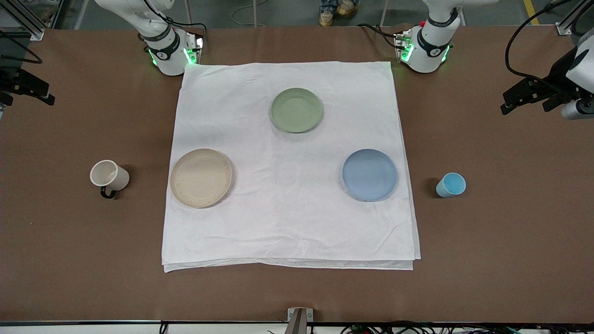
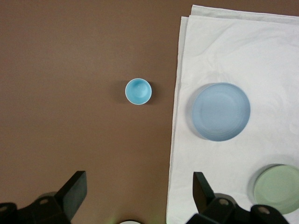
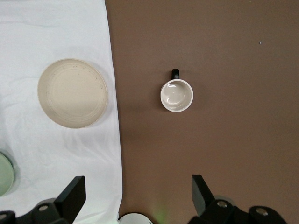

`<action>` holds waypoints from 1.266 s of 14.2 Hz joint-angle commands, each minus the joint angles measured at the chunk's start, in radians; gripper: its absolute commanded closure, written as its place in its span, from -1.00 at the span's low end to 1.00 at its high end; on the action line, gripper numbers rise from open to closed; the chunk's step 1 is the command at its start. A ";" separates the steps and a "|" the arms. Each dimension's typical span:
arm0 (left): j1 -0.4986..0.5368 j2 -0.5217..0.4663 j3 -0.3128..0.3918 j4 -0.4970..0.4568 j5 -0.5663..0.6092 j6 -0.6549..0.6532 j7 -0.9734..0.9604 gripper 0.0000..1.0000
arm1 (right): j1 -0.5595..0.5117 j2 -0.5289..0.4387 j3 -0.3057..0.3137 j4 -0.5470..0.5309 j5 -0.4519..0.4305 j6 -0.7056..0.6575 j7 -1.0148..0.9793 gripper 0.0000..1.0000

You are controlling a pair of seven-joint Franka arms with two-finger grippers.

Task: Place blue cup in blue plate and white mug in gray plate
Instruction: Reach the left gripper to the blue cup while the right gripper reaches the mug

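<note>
The blue cup (image 1: pixel 451 184) stands upright on the brown table beside the cloth, toward the left arm's end; it also shows in the left wrist view (image 2: pixel 138 91). The blue plate (image 1: pixel 370 174) (image 2: pixel 221 111) lies on the cloth next to it. The white mug (image 1: pixel 109 175) (image 3: pixel 176 95) stands upright toward the right arm's end, handle toward the front camera. The gray plate (image 1: pixel 201 177) (image 3: pixel 72 99) lies on the cloth beside it. My left gripper (image 2: pixel 139 182) is open and empty, high over the table. My right gripper (image 3: pixel 137 184) is likewise open, empty and high.
A pale green plate (image 1: pixel 296 110) lies on the white cloth (image 1: pixel 287 222) nearer the robot bases; it also shows in the left wrist view (image 2: pixel 279 187). The cloth covers the table's middle. Brown table (image 1: pixel 510 241) surrounds it.
</note>
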 commanded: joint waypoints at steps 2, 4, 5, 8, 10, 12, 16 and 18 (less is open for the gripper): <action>0.003 0.013 -0.001 0.024 0.029 -0.006 0.010 -1.00 | 0.007 -0.021 -0.010 -0.024 0.026 0.007 -0.002 -1.00; 0.003 0.029 -0.003 0.035 0.079 -0.006 0.011 -1.00 | 0.006 -0.020 -0.010 -0.023 0.032 0.004 -0.002 -1.00; 0.003 0.046 -0.004 0.055 0.110 -0.006 0.014 -1.00 | 0.007 -0.020 -0.010 -0.021 0.032 0.001 -0.002 -1.00; 0.009 0.094 0.000 0.049 0.115 0.004 0.034 -1.00 | 0.007 -0.020 -0.010 -0.015 0.031 -0.002 -0.004 -1.00; 0.065 0.137 0.002 0.025 0.113 0.056 0.036 -1.00 | 0.004 -0.014 -0.011 0.016 0.029 -0.003 -0.005 -1.00; 0.118 0.141 -0.001 -0.079 0.099 0.168 0.036 -1.00 | 0.004 0.023 -0.011 0.027 0.025 -0.002 0.000 -1.00; 0.135 0.177 -0.003 -0.325 0.099 0.502 0.025 -1.00 | -0.009 0.150 -0.013 0.040 0.014 0.091 -0.008 -1.00; 0.129 0.239 -0.007 -0.348 0.081 0.566 0.013 -1.00 | -0.049 0.225 -0.013 0.054 0.014 0.208 -0.008 -1.00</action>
